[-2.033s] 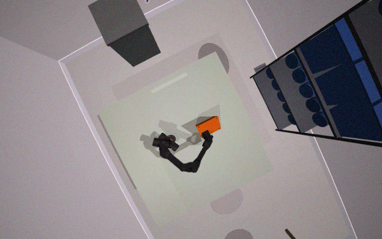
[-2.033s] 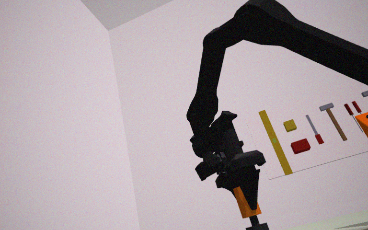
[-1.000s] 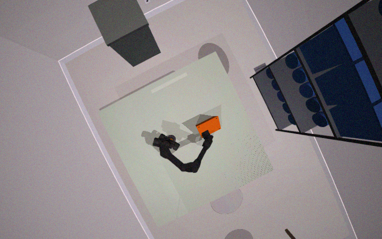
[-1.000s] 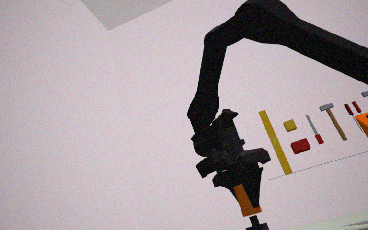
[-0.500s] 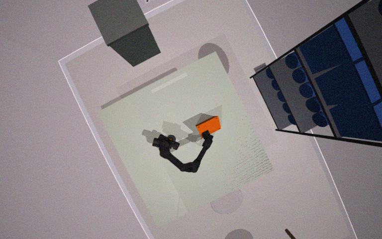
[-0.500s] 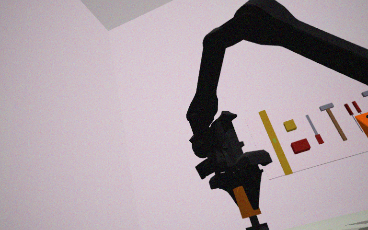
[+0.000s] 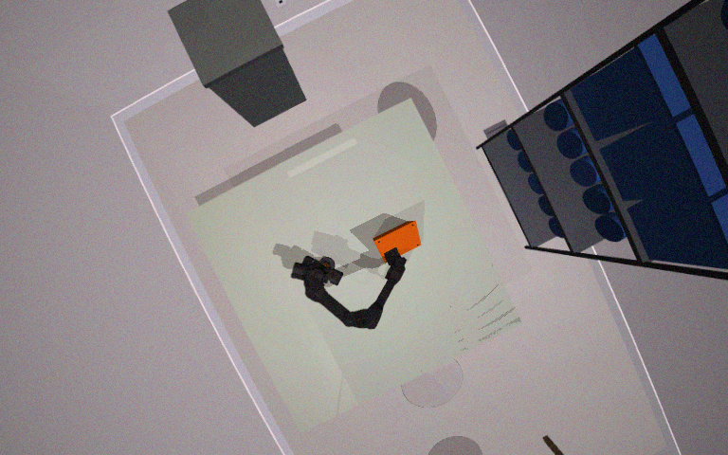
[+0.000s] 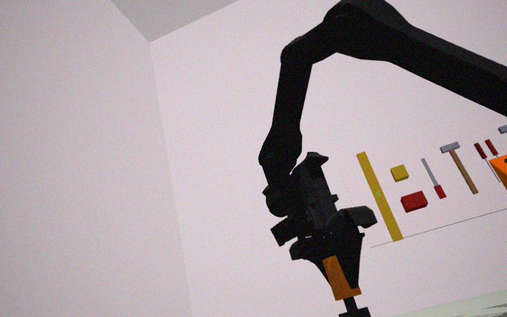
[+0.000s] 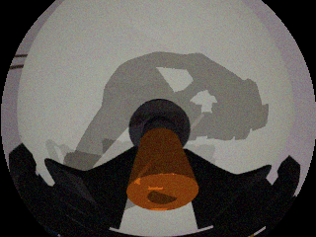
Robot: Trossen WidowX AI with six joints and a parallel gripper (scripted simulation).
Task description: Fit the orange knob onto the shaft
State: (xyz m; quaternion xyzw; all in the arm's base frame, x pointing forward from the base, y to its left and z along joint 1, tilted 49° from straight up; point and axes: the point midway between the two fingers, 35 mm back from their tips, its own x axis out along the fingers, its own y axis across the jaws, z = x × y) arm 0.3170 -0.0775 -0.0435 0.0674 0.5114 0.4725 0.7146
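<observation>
My gripper (image 8: 340, 282) (image 9: 160, 152) is shut on the orange knob (image 8: 339, 281) (image 9: 160, 163), with one finger on each side of it. The dark shaft (image 8: 350, 304) stands directly below the knob in the exterior view. A length of it shows between the knob's lower end and the round pedestal (image 8: 359, 313) (image 9: 159, 108), so the knob is well above the pedestal. The knob's lower end meets the shaft's top in that view; whether the shaft is inside the hole cannot be told. The shaft's flat side is not visible. In the top view the arm mostly covers the knob.
An orange box (image 7: 399, 240) stands by the arm's base on the pale table (image 7: 257, 214). The arm (image 7: 343, 314) bends round from there. A yellow level (image 8: 379, 196), a red block (image 8: 414, 201) and a hammer (image 8: 463, 170) are at the wall behind.
</observation>
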